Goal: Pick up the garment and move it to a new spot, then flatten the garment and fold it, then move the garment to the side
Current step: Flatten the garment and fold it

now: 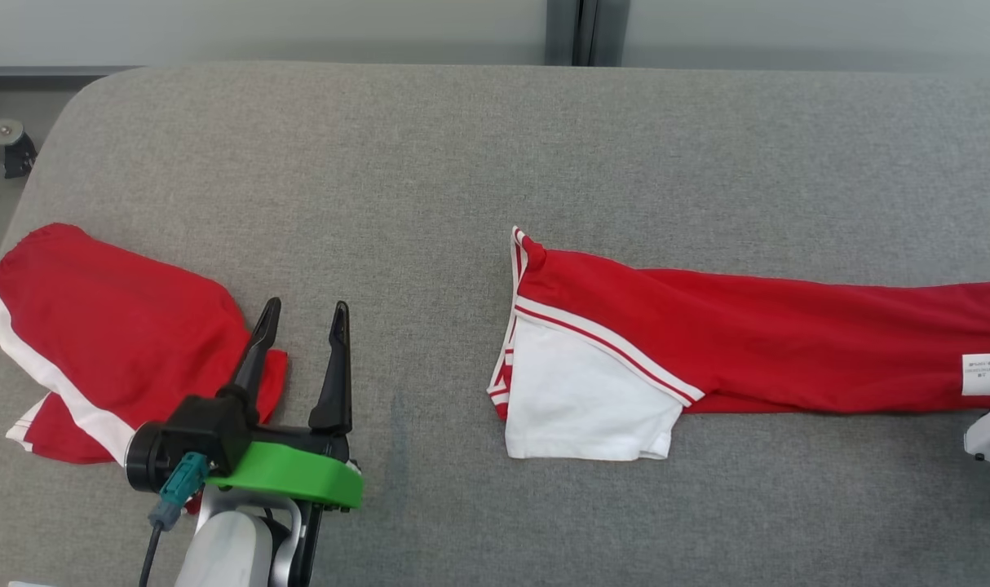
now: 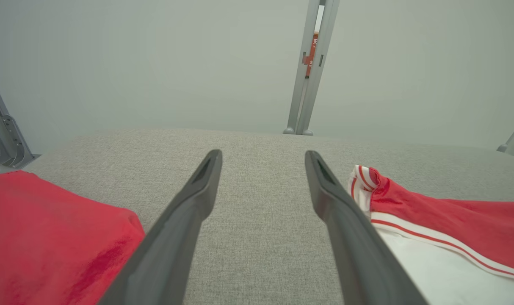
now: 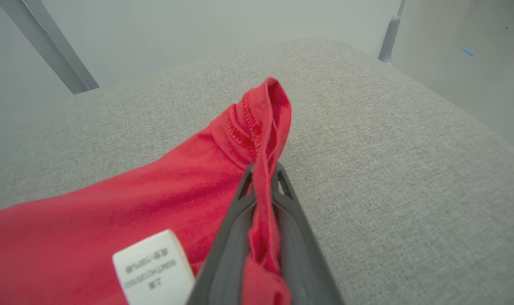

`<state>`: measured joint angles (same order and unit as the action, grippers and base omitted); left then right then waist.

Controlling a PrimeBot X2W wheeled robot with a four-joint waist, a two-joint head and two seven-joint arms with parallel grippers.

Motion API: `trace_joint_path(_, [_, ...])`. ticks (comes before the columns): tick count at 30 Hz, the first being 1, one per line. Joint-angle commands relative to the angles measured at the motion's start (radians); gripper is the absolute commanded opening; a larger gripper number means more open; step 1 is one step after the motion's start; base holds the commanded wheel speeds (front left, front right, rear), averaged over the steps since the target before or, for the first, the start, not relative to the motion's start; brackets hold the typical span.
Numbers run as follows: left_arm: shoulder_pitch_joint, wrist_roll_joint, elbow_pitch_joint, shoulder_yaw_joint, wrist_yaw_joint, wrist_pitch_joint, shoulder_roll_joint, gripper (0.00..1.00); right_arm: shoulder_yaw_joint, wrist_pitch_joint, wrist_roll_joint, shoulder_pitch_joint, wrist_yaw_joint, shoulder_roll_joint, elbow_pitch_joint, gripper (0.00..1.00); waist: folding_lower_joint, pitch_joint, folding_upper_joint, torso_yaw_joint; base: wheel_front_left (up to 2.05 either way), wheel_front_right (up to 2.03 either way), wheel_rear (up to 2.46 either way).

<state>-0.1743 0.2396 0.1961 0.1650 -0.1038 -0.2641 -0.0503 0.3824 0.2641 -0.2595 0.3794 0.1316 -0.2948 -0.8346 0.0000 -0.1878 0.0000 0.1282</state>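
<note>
pinching the right garment (image 1: 788, 342) of two, right gripper (image 3: 264, 169) narrow; left gripper (image 1: 307, 308) wide

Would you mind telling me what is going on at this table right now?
The robot is working on a red and white garment stretched across the grey table. Its right gripper is shut on the garment's red edge at the right end. The left gripper is open and holds nothing, next to a second red garment bunched at the left.
</note>
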Motion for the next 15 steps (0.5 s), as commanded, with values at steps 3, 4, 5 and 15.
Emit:
trace_joint_path(3, [0.021, 0.004, 0.005, -0.002, 0.003, 0.0, -0.001, 1.0, -0.016, 0.0, 0.032, -0.007, -0.002, 0.013, 0.041, 0.0, 0.0, 0.035, 0.0, -0.015, 0.0, 0.0, 0.0])
trace_joint_path(4, [0.024, 0.005, 0.005, 0.001, 0.005, 0.0, -0.001, 1.0, -0.027, 0.0, 0.037, -0.006, -0.002, 0.023, 0.057, 0.0, 0.0, 0.041, 0.0, -0.018, 0.0, 0.0, 0.0])
trace_joint_path(5, [0.026, 0.007, 0.006, 0.003, 0.005, 0.0, -0.001, 1.0, -0.036, 0.0, 0.039, -0.005, -0.002, 0.032, 0.071, 0.0, 0.0, 0.047, 0.0, -0.019, 0.0, 0.0, 0.0])
trace_joint_path(15, [0.058, 0.035, 0.01, 0.017, 0.016, 0.0, -0.001, 1.0, -0.271, -0.047, -0.029, 0.011, -0.001, 0.169, 0.265, 0.0, 0.0, 0.105, 0.0, -0.004, 0.0, 0.0, 0.0])
